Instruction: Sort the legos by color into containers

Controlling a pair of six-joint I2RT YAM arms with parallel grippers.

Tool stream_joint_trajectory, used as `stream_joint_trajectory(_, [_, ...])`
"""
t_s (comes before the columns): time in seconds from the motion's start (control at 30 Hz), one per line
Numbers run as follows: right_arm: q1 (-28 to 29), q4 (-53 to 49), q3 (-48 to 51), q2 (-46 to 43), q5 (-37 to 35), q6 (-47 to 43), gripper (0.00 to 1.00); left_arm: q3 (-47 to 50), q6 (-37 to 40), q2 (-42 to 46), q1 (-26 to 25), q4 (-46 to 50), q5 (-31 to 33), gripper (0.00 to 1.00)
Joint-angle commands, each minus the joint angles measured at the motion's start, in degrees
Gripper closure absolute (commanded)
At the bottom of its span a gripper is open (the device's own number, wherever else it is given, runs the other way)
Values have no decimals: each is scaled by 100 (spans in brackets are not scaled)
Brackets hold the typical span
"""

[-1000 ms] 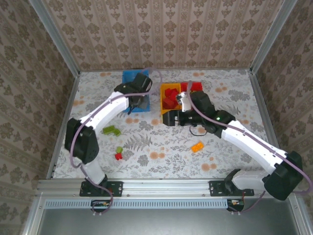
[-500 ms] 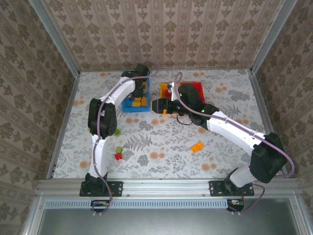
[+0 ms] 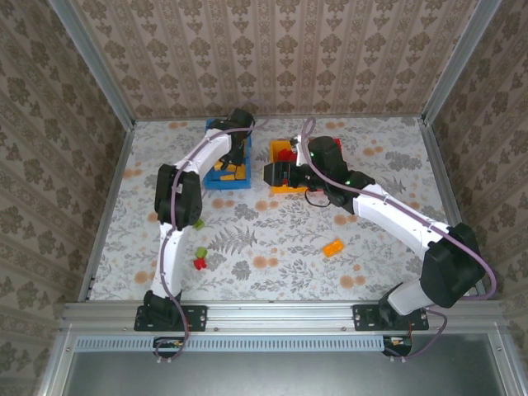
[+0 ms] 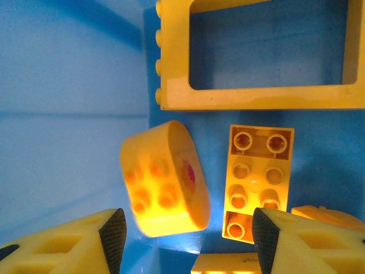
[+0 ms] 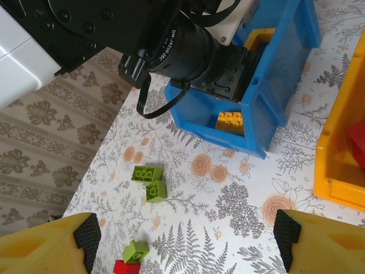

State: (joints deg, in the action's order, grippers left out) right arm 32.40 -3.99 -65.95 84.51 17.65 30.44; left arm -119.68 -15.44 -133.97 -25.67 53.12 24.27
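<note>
Blue bin (image 3: 224, 184) at the far left of the tabletop (image 3: 396, 173) held yellow bricks (image 3: 238, 172) in the top view, with the left hand (image 3: 234, 155) down inside it. Just to its right the yellow bin (image 3: 285, 189) held red bricks (image 3: 285, 154), and the right hand (image 3: 276, 175) hung at its near left side. A sliver of the red bin (image 3: 334, 143) showed behind that arm. An orange brick (image 3: 332, 247) lay alone nearer the bases, its long axis slanting from near left to far right. A green brick (image 3: 200, 252) and a red brick (image 3: 199, 264) lay together at the near left.

From the left wrist, the frame (image 4: 251, 97) lay on the bin floor, long axis across the picture. Below it a flat brick (image 4: 256, 182) pointed up the picture, studs up, beside a rounded brick (image 4: 165, 180) tipped on its side. The left hand (image 4: 188, 234) gaped wide and held nothing.

From the right wrist, the blue bin (image 5: 285, 85) showed the frame (image 5: 259, 37) and a brick (image 5: 231, 121). The yellow bin (image 5: 336, 154) sat at the right edge. Three green bricks (image 5: 147, 173) lay on the tabletop. The right hand (image 5: 182, 245) was spread wide, empty.
</note>
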Motion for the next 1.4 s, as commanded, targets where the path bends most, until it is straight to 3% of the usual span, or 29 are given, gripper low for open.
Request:
stream_joint_trajectory(0.0, [3, -172, 50, 15, 107, -287, 17, -132, -140, 482, -213, 212, 60, 37])
stream_joint_trajectory(0.17, [100, -230, 209, -5, -13, -596, 17, 474, -569, 1373, -318, 130, -59, 33])
stream_joint_trajectory(0.43, [869, -200, 239, 347, -287, -1303, 17, 2611, -1584, 3516, -88, 97, -413, 30])
stream_joint_trajectory(0.6, [1606, -171, -150, 1156, -503, -1675, 17, 4043, -2248, 4860, 396, 268, -839, 31])
stream_joint_trajectory(0.83, [2356, 71, -1050, 2609, -1048, -1814, 17, 5398, -2836, 6664, 458, 742, -1025, 31])
stream_joint_trajectory(1.03, [2576, 107, -1856, 3596, -1581, -1704, 17, 6019, -3117, 7864, 467, 1505, -1097, 30])
stream_joint_trajectory(1.37, [2829, -522, -3170, 4860, -2327, -1622, 17, 6157, -3159, 9360, 475, 2926, -1058, 29])
